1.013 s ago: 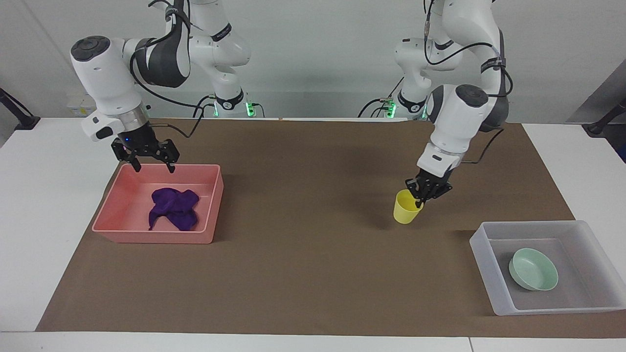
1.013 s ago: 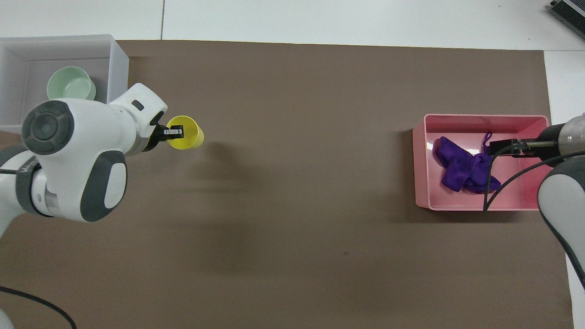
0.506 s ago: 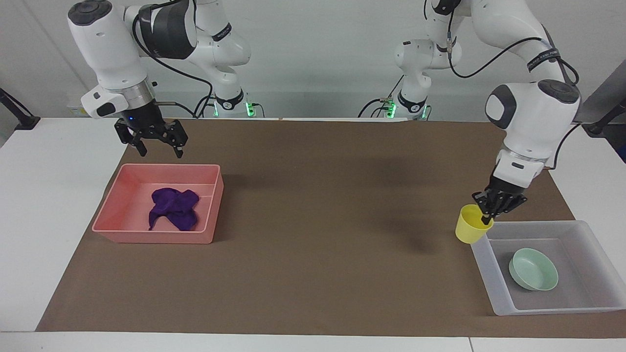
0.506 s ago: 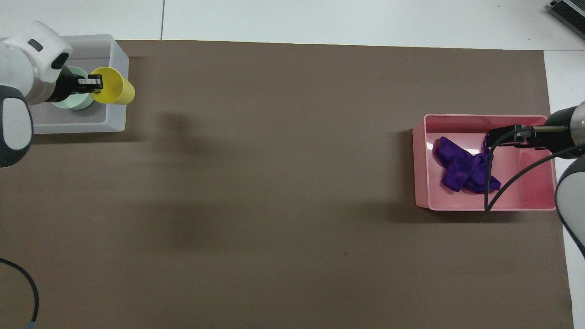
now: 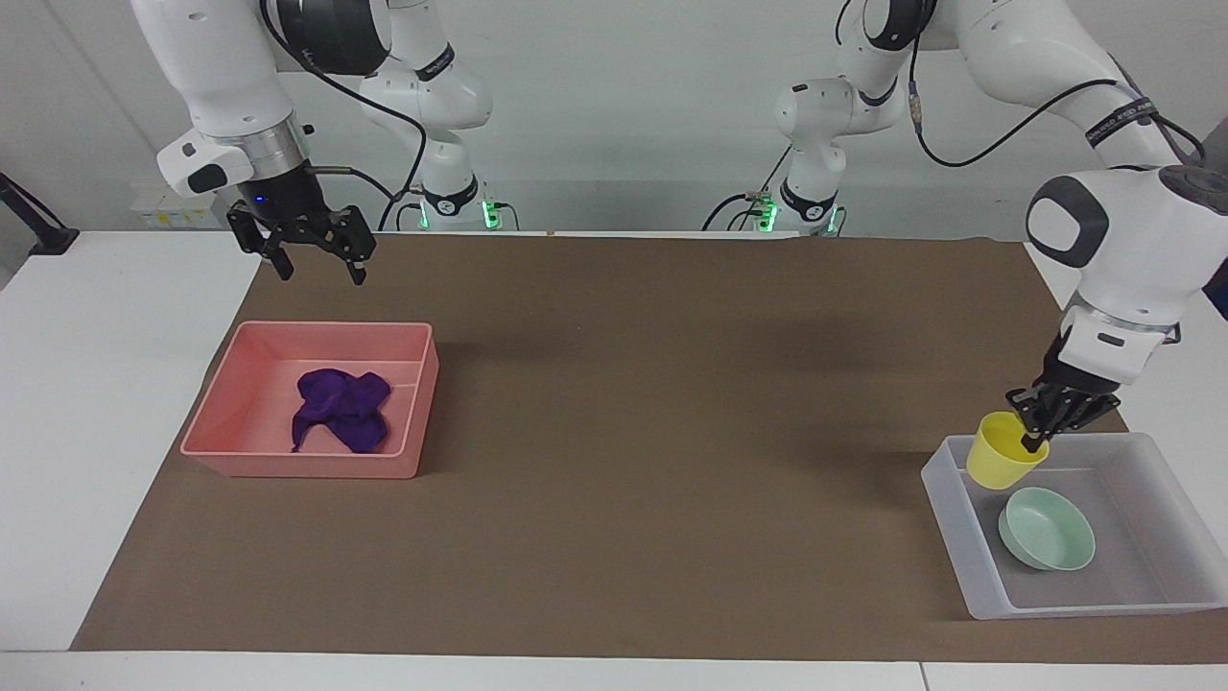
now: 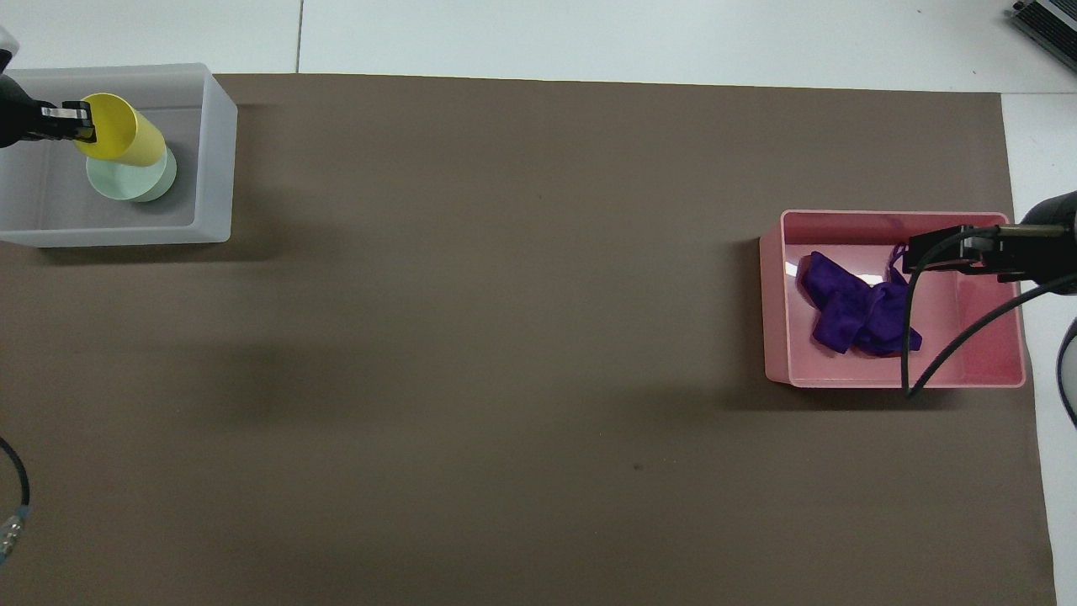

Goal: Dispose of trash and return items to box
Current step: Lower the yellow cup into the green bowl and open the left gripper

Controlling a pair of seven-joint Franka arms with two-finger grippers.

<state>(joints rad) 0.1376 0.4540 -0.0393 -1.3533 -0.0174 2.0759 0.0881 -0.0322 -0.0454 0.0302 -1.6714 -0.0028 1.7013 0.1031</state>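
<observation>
The left gripper is clenched on the rim of the yellow cup, holding it in the air over the frosted box, above the green bowl inside. The right gripper is released, empty, hanging over the desk near the pink tray, which contains the purple cloth.

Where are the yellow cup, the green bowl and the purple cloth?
yellow cup (image 5: 1001, 461), facing view, on its outer wall.
green bowl (image 5: 1048, 528), facing view, inside its hollow.
purple cloth (image 5: 342, 408), facing view, middle of the bunched fabric.
</observation>
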